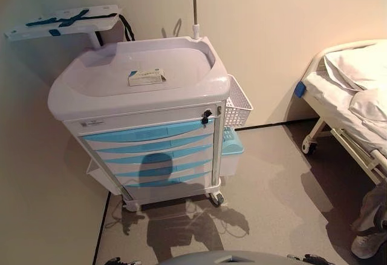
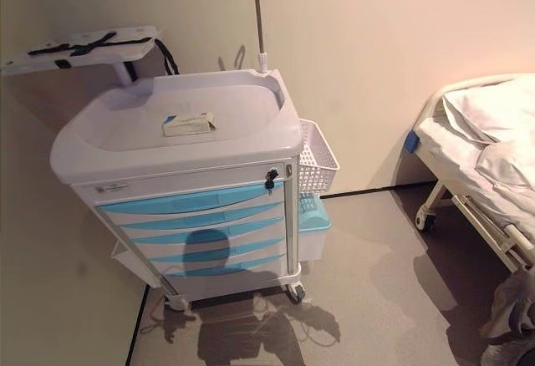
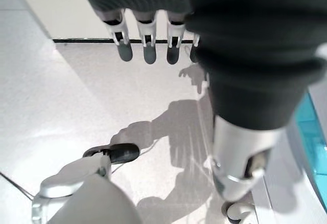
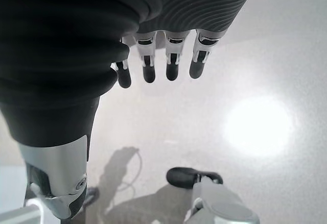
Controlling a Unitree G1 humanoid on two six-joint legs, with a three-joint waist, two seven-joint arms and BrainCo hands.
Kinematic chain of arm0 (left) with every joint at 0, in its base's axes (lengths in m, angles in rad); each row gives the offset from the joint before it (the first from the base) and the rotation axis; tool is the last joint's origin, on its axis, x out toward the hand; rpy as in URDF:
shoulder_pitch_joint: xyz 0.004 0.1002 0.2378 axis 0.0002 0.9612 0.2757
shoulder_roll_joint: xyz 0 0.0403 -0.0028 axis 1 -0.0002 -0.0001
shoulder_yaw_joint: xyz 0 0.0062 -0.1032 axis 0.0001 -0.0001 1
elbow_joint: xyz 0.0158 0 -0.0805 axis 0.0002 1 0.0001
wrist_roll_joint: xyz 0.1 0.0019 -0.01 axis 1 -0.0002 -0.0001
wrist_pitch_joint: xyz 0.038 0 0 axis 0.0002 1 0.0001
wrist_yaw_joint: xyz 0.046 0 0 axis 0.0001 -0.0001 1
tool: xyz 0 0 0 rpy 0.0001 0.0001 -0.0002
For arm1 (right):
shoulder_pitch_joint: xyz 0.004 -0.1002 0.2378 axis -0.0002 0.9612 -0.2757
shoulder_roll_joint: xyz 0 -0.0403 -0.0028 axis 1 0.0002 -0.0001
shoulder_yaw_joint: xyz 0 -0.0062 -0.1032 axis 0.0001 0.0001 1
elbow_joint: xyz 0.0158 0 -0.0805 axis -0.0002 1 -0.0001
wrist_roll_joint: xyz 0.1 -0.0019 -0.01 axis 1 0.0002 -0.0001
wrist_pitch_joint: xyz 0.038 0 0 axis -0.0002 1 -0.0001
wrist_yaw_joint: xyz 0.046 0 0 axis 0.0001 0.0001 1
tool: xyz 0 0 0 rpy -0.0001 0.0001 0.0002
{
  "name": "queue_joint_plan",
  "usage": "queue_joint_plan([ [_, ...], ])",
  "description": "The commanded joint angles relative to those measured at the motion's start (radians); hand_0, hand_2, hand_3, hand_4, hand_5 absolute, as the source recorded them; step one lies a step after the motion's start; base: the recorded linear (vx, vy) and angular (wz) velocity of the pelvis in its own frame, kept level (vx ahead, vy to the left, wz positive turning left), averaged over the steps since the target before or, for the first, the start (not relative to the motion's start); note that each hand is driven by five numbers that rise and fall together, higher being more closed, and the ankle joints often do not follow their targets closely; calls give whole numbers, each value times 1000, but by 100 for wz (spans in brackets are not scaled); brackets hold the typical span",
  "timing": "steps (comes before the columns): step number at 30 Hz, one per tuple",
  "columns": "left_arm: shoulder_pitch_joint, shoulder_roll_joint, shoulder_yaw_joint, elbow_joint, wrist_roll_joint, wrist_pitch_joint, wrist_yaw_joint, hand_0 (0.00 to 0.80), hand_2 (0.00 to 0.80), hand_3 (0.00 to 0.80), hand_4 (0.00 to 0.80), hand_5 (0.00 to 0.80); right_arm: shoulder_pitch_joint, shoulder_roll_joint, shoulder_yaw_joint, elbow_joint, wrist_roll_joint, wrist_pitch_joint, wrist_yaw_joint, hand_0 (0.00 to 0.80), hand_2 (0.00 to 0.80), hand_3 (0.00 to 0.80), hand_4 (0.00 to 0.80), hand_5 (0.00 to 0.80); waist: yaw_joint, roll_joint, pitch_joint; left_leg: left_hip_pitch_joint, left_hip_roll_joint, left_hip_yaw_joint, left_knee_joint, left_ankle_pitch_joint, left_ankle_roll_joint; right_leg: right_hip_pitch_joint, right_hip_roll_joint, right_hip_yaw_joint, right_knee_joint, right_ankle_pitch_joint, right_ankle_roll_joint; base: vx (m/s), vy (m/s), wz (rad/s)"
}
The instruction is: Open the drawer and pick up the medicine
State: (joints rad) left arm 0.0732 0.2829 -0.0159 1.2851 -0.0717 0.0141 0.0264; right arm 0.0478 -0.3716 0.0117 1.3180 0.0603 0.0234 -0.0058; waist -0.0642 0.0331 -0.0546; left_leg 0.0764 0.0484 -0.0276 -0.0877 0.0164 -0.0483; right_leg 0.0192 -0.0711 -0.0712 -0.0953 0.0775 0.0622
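Left eye view: box atop closed-drawer cart, bed alongside, both hands slack-fingered.

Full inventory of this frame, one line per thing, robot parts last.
Cart: one, white, against the wall.
Drawers: several, blue-fronted, all shut.
Box: one, white, on the cart top.
Basket: one, white, on the cart's side.
Pole: one, metal, behind the cart.
Shelf: one, white with a dark strap, upper left.
Bed: one, white, at right.
Left robot hand: open, over the floor.
Right robot hand: open, over the floor.
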Motion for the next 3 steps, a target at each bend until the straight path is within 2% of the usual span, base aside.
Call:
queue_joint_plan([
  [1,-27,23,73,52,6,-7,-3,0,0,0,0,0,-27,36,12,59,12,-18,0,0,0,0,0,0,-5,-59,1,-33,-66,-29,33,-33,37,-5,-22,-20,69,-46,55,9,0,9],
  [3,-23,19,67,59,15,-5,-5,0,0,0,0,0,-22,41,13,71,10,-16,1,0,0,0,0,0,-5,-59,3,-30,-65,-31,36,-35,38,-3,-22,-21,71,-49,54,8,0,5],
])
